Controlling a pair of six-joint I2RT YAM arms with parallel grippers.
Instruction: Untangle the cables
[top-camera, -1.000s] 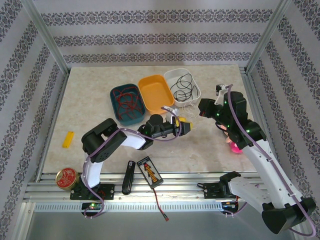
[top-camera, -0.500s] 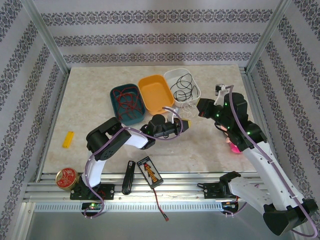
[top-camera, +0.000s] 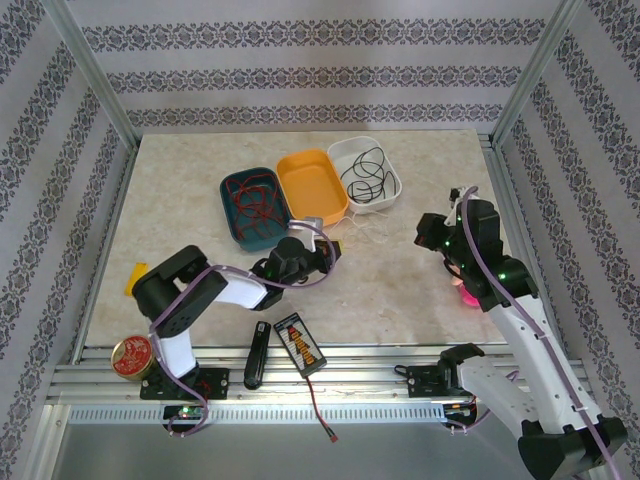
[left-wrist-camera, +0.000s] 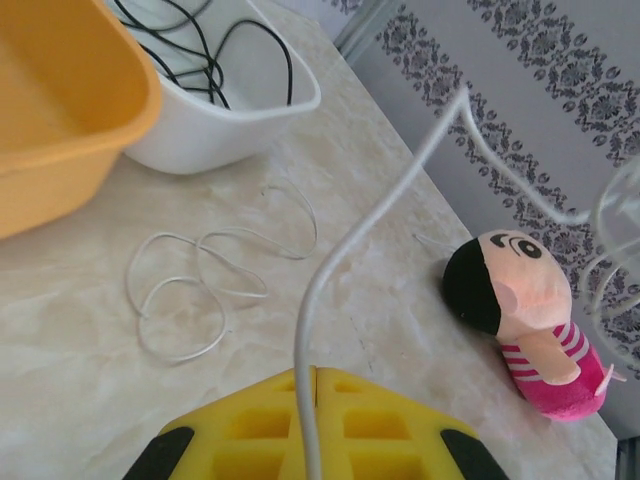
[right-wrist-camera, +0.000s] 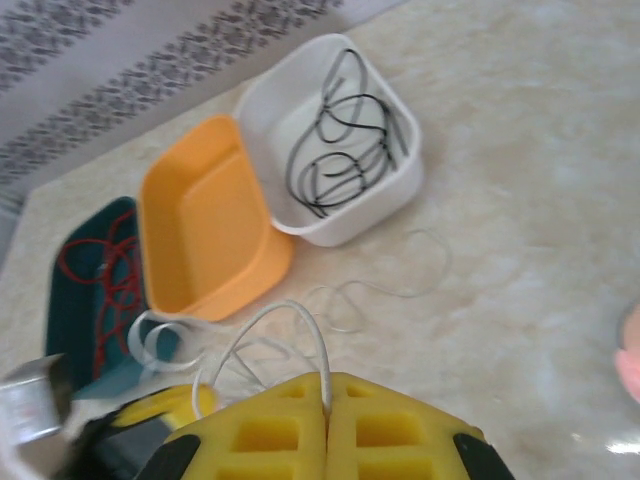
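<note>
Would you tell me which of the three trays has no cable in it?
The orange tray in the middle: the teal tray holds the red cable and the white tray the black cable.

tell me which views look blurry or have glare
Right wrist: soft all over, white tray edges smeared, glare on the table at lower right. Left wrist: the pale cable near the lens is blurred, the doll crisp. Top external: sharp, evenly lit.

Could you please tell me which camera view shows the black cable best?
The right wrist view: the black cable lies whole and large in the white tray. The top view shows it whole but small; the left wrist view cuts it off at the picture's upper edge.
</note>
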